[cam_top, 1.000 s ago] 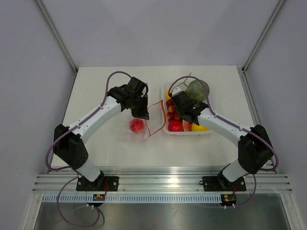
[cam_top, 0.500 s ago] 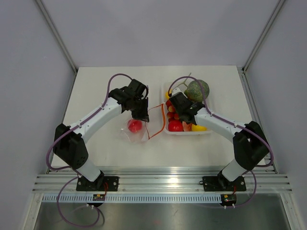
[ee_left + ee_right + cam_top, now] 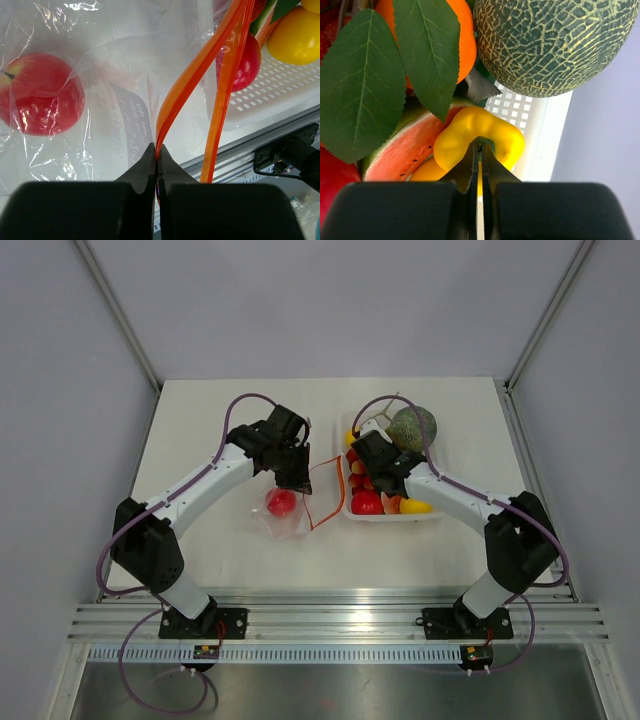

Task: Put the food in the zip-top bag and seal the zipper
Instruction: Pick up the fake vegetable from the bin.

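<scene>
Though pinched, zipper (image 3: 194,75) gapes — orange.

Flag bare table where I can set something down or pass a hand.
Free: the near strip of cream table between the aluminium rail and the clear plastic zip-top bag and white perforated tray; the far strip behind both; the far-right corner beyond the netted green melon. Crowded: the bag-to-tray gap, spanned by the orange zipper strip; the tray is full.
</scene>
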